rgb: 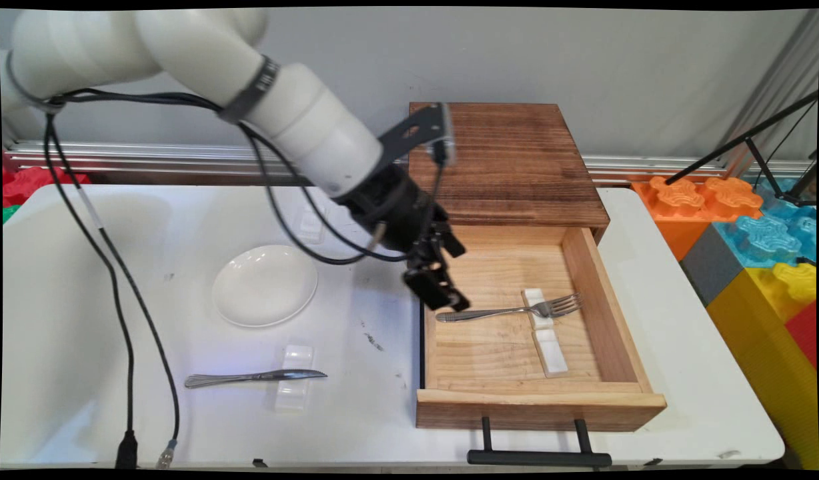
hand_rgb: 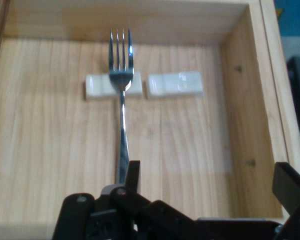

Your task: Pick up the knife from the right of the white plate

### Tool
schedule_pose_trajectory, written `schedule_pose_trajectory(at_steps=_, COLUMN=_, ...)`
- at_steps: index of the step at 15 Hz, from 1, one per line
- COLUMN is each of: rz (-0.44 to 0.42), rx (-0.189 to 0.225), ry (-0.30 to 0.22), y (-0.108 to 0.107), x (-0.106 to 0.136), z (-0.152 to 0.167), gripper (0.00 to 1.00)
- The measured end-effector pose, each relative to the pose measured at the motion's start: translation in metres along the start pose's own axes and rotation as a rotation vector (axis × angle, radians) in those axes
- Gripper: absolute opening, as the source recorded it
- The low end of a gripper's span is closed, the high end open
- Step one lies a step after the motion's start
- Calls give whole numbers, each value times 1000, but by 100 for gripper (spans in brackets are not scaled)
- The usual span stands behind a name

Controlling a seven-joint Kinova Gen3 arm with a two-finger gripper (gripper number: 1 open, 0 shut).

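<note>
Spread wide, pinching nothing: gripper (rgb: 444, 270) (hand_rgb: 210, 177) above the open drawer (rgb: 536, 403) (hand_rgb: 240, 100), well clear of its floor. Straight ahead, fork (rgb: 509, 310) (hand_rgb: 121, 125), handle end below one finger, off-centre in the gap, neck propped on a white rest (rgb: 535, 297) (hand_rgb: 102, 85). Behind, outside the drawer, plate (rgb: 265, 285) and knife (rgb: 256, 377).
</note>
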Motion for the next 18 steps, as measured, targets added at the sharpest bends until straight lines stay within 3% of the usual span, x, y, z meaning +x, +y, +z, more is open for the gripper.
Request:
schedule_pose_trajectory(at_steps=11, rz=18, rx=-56, ry=-90, y=13, x=-101, z=-91, gripper=100)
schedule_pose_trajectory(at_steps=18, rz=-15, rx=-73, ry=-154, y=18, x=-159, z=-123, gripper=100)
